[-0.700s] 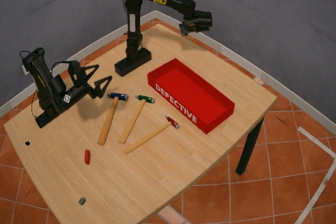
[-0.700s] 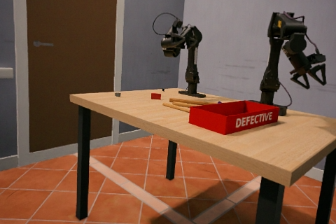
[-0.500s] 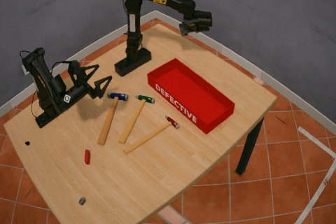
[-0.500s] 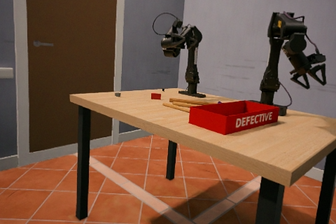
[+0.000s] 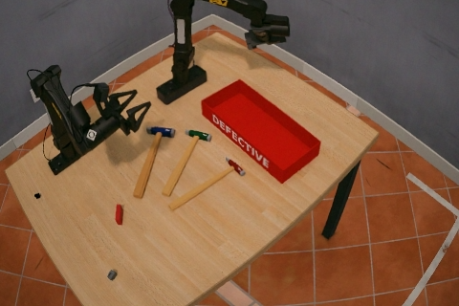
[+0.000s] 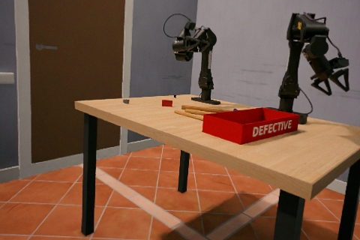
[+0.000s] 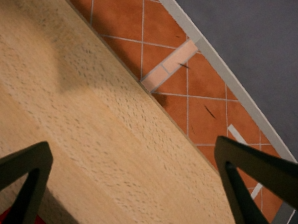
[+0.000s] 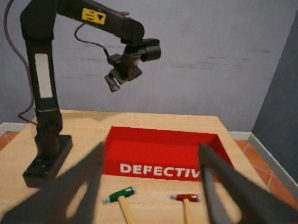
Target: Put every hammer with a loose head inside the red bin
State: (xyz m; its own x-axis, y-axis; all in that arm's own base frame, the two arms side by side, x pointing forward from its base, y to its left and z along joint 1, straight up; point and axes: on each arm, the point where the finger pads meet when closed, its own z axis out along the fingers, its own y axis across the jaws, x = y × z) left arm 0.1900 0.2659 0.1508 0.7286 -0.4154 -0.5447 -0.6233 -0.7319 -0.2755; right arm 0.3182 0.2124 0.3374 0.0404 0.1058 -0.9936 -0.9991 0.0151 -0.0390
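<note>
Three hammers [image 5: 152, 163] [image 8: 126, 207] on table [image 5: 268, 210] [image 6: 150, 124]; one red bin [image 5: 260, 129] [image 6: 229, 127] [image 8: 160, 150]; left gripper [image 5: 250, 42] [image 6: 333, 82] [image 7: 135, 165] wide; right gripper [image 5: 143, 100] [image 8: 152, 150] part-open.

Nearest the right gripper [image 5: 143, 97] [image 6: 189, 41] [image 8: 151, 147] is the blue-headed wooden-handled hammer [image 5: 149, 164] [image 6: 199, 108]; then the green-headed wooden-handled one [image 5: 182, 164] [image 6: 199, 112] [image 8: 120, 195]; then the red-headed wooden-handled one [image 5: 206, 186] [image 6: 189, 115] [image 8: 185, 197]; rectangular red bin [image 5: 277, 172] [image 6: 225, 129] [image 8: 150, 170]'s ahead of that gripper, past them all.

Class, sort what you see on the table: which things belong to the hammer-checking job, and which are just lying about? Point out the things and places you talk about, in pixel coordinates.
Belong to the job:
- blue-headed hammer [image 5: 161, 131]
- green-headed hammer [image 5: 198, 135] [image 8: 120, 194]
- red-headed hammer [image 5: 235, 166] [image 8: 185, 197]
- red bin [image 5: 300, 164] [image 6: 225, 130] [image 8: 112, 167]

Just lying about:
- small red block [image 5: 119, 214] [image 6: 166, 103]
- small grey piece [image 5: 112, 274] [image 6: 126, 101]
- tiny black piece [image 5: 37, 195] [image 6: 175, 96]
</note>
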